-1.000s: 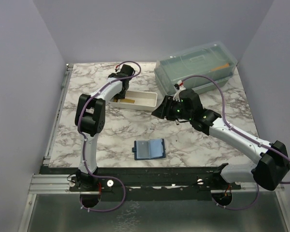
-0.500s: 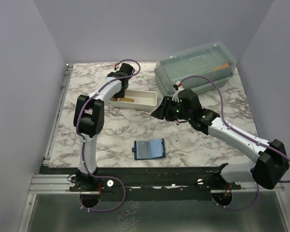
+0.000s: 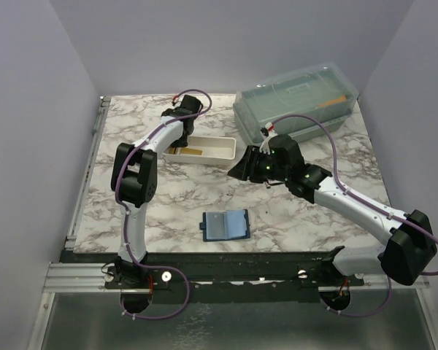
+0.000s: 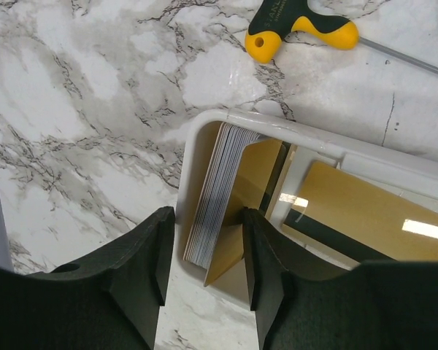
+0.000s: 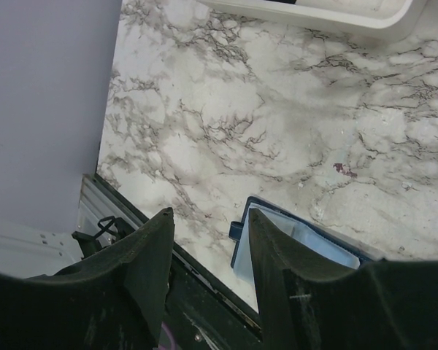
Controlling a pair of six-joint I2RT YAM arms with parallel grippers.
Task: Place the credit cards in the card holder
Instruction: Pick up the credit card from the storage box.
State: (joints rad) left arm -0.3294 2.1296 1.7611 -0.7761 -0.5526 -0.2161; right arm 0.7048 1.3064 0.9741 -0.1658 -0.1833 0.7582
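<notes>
left hand [image 4: 206, 222] straddling credit cards [image 4: 220, 166] (stacked), white tray [image 4: 328, 144]

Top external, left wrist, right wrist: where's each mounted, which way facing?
Top external: above and behind the bases, looking down on the table; both arms show.
Left wrist: on the left gripper, looking down into the white tray at the credit cards; own fingers at bottom.
Right wrist: on the right gripper, looking down and leftward over the card holder; own fingers at bottom.
Shared: white tray in all three; card holder in top and right wrist.
</notes>
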